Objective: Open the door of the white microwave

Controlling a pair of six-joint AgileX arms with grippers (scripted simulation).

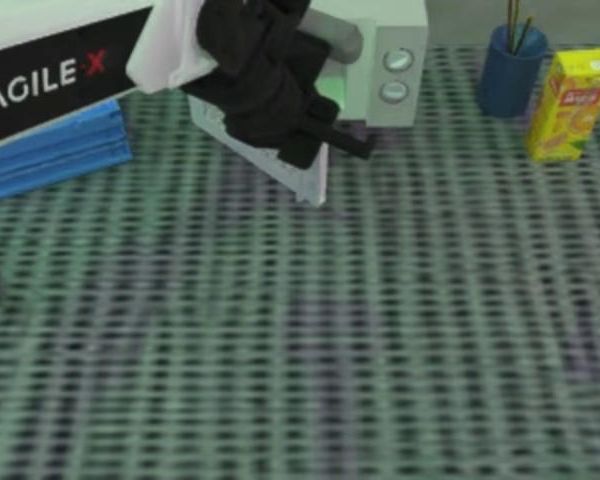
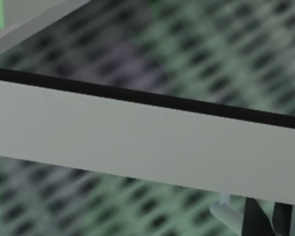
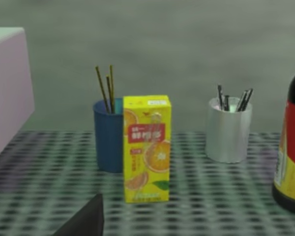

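Note:
The white microwave (image 1: 395, 40) stands at the table's back centre, its two grey knobs facing front. Its door (image 1: 280, 170) is swung out toward the front and left, away from the knob panel. My left gripper (image 1: 325, 145) is at the door's free edge, its black arm reaching over the oven. In the left wrist view the door's edge (image 2: 137, 132) crosses as a pale band, with a pale handle (image 2: 226, 214) running in under the dark fingers (image 2: 255, 221), which are shut on it. My right arm is outside the top view; one dark finger (image 3: 86, 221) shows in its wrist view.
A blue cup of sticks (image 1: 510, 65) and a yellow juice carton (image 1: 570, 105) stand right of the microwave. A silver pen cup (image 3: 228, 130) and a dark bottle (image 3: 292, 152) are farther right. A blue tray (image 1: 50, 150) lies back left.

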